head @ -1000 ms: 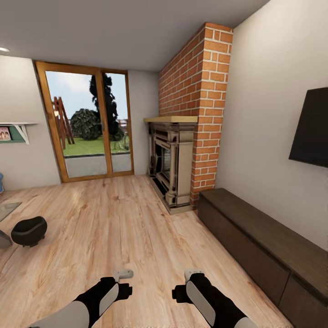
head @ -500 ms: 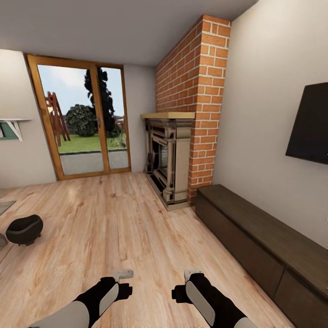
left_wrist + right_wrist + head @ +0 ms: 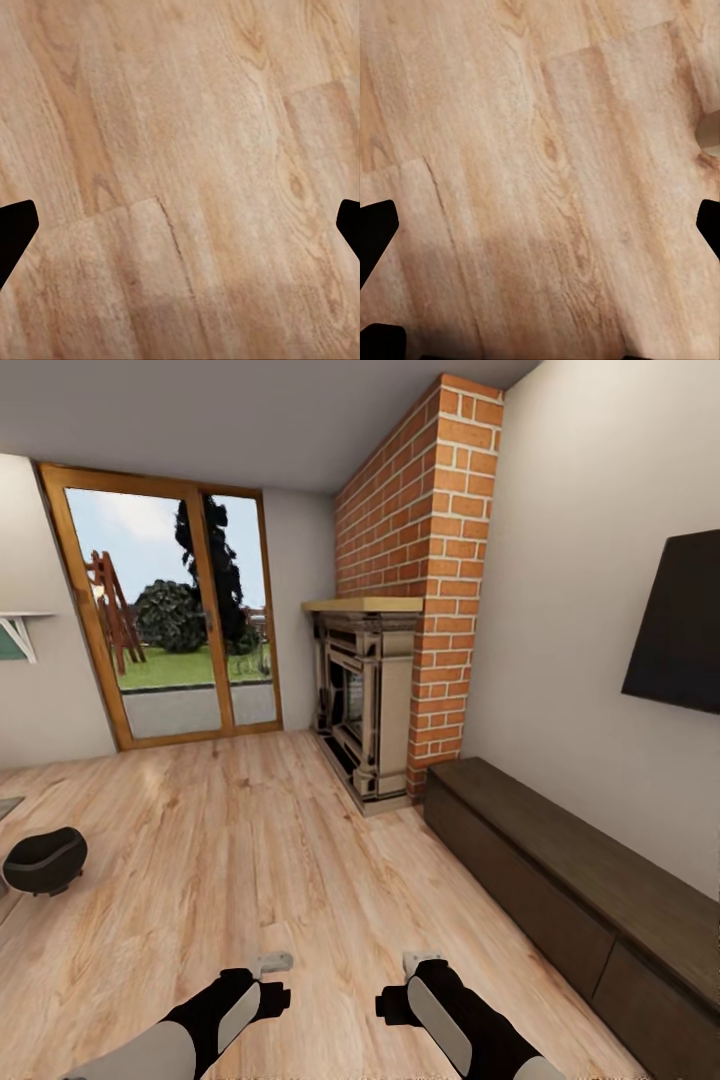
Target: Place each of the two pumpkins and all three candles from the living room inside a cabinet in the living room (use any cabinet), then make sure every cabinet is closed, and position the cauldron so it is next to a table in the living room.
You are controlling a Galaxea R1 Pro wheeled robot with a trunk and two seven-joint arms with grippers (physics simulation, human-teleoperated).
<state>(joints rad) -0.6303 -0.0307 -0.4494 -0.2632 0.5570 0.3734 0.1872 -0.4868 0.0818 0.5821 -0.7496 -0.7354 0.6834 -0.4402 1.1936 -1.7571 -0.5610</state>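
Both pincers — left pincer (image 3: 272,980) and right pincer (image 3: 400,985) — hang over the wood floor (image 3: 250,830), spread wide, empty. Cauldron (image 3: 44,861) sits far left; cabinet (image 3: 560,890) along the right wall, closed.

Both arms held low forward, left gripper (image 3: 272,982) and right gripper (image 3: 408,985) spread wide.
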